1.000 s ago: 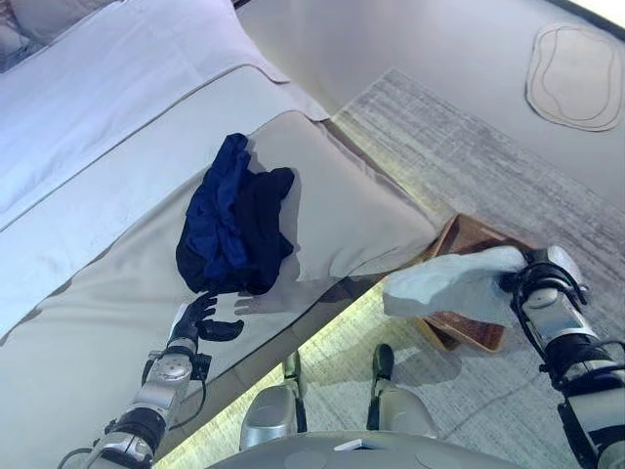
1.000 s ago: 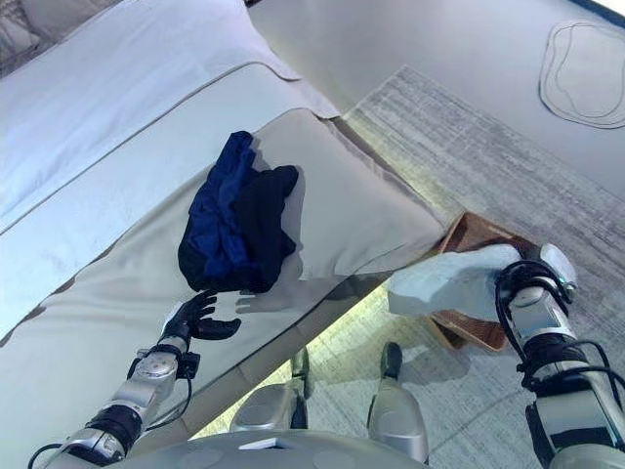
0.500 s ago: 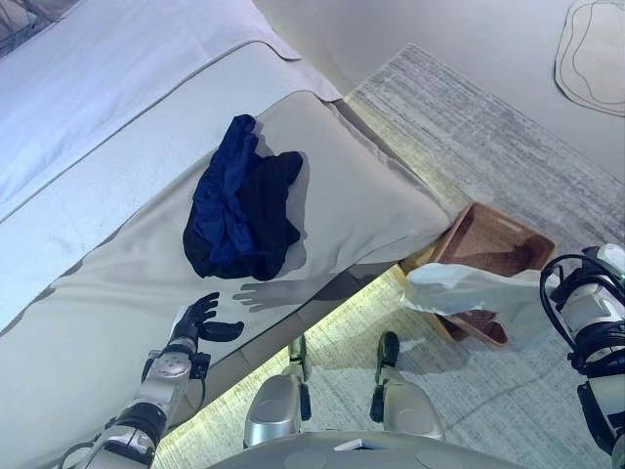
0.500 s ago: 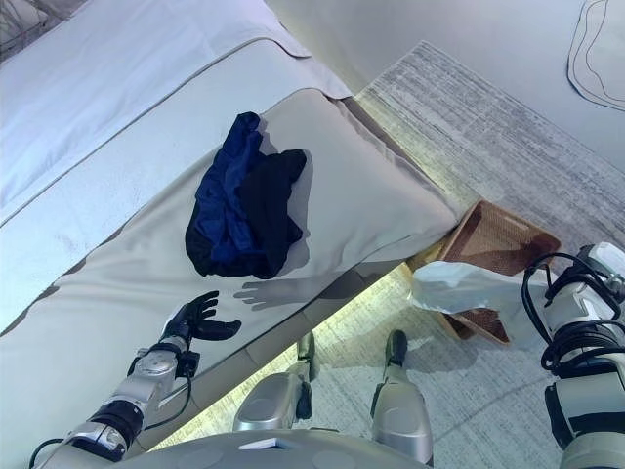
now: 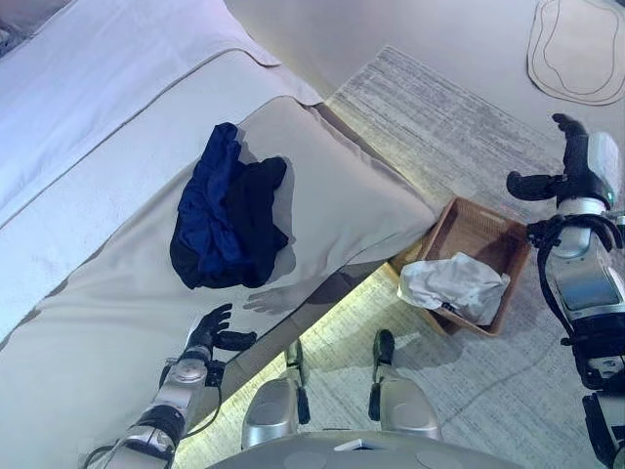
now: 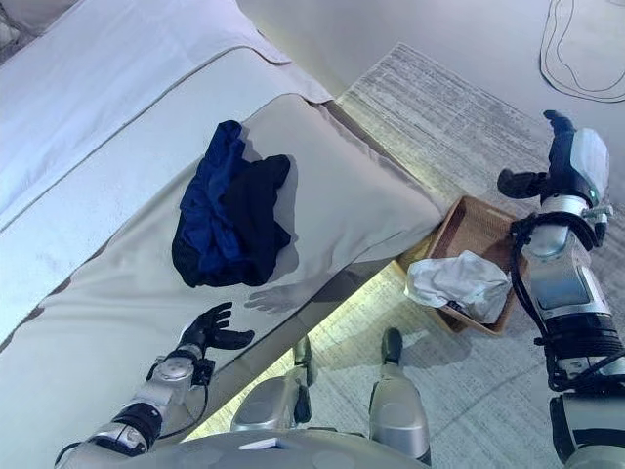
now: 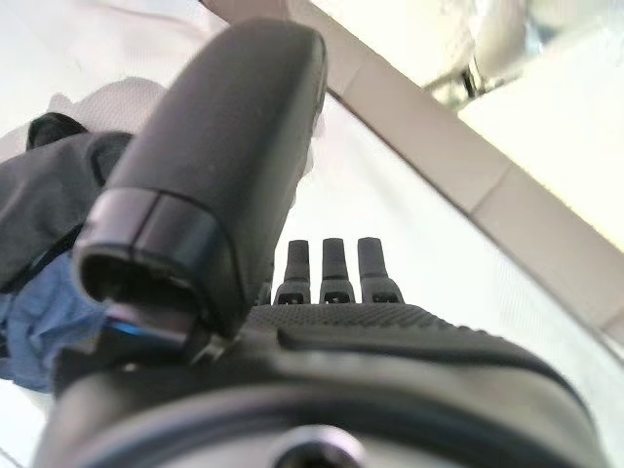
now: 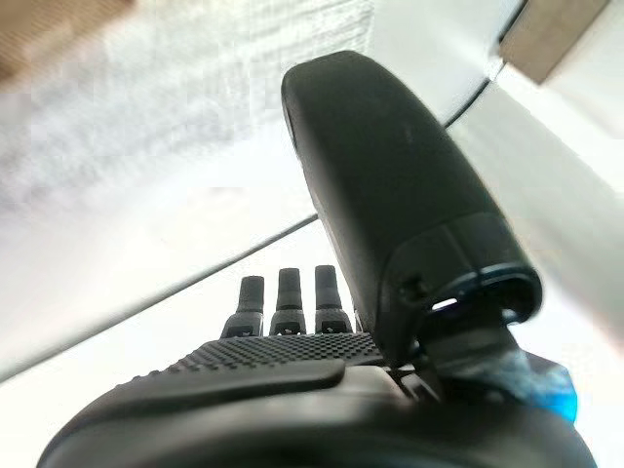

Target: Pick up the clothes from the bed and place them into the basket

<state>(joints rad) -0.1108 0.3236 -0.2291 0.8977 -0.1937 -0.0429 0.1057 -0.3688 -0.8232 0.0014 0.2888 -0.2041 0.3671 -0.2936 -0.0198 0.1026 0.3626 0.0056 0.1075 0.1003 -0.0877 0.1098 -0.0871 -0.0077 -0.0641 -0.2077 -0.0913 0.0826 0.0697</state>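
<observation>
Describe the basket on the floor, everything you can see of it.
The basket is a shallow rectangular tray of brown woven wicker with low walls. It sits on the grey rug right beside the corner of the bed, turned at an angle to it. A crumpled white cloth lies inside, filling the near half and draping over the near rim; the far half shows bare woven bottom. Neither hand touches it; the right hand is raised open above and beyond it.

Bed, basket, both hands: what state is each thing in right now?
Blue and black clothes: bunched on the bed, untouched.
White garment: crumpled in the basket.
Basket: upright on the rug.
Left hand: open, empty, over the bed.
Right hand: open, empty, raised above the basket.
</observation>
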